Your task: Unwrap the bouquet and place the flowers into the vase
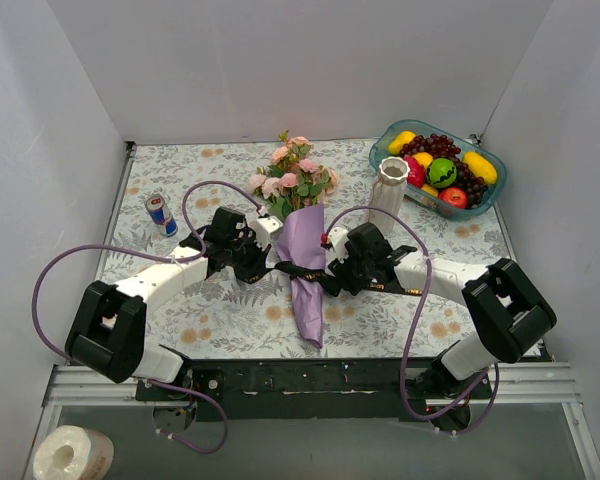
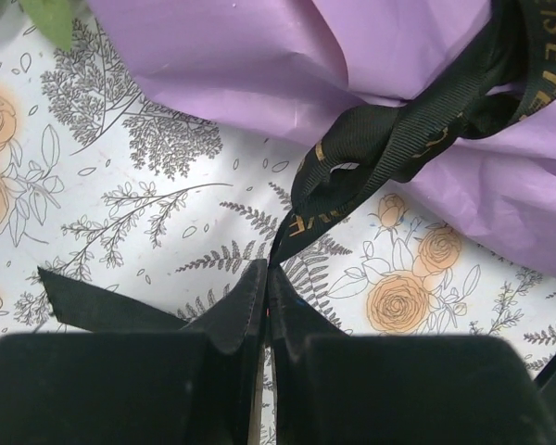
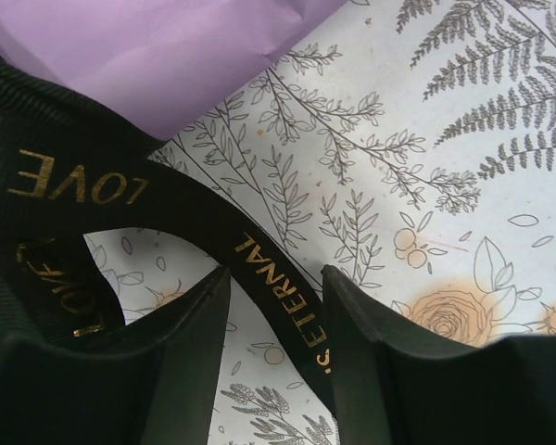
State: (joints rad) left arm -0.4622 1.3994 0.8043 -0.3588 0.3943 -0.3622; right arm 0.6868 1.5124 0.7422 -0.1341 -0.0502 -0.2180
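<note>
Top external view. The bouquet (image 1: pixel 305 250) lies flat at the middle of the surface (image 1: pixel 230 320). Its flowers (image 1: pixel 292 178) point to the far side and the tip of its purple paper (image 1: pixel 308 300) points to the near edge. A black ribbon (image 1: pixel 298 270) crosses the wrap. The left pincer (image 1: pixel 270 266) sits at the wrap's left side and the right pincer (image 1: pixel 330 274) at its right side, both at ribbon height. The vase (image 1: pixel 388 195) stands upright to the right of the blooms, just beside a teal fruit bowl (image 1: pixel 488 192). A drink can (image 1: pixel 160 214) stands far left, well apart from the bouquet.

Left wrist view. The left pincer (image 2: pixel 266 276) is pressed together, pinching a tail of the ribbon (image 2: pixel 389 148). The strap rises from the fingertips to a knot lying against the purple paper (image 2: pixel 259 56).

Right wrist view. The right pincer (image 3: pixel 275 274) stands partly spread. A gold-lettered length of ribbon (image 3: pixel 259 255) runs between its fingers (image 3: pixel 361 324), with bare patterned cloth showing in the gap on one side, so it is not clamped. Purple paper (image 3: pixel 148 46) fills the upper left.
</note>
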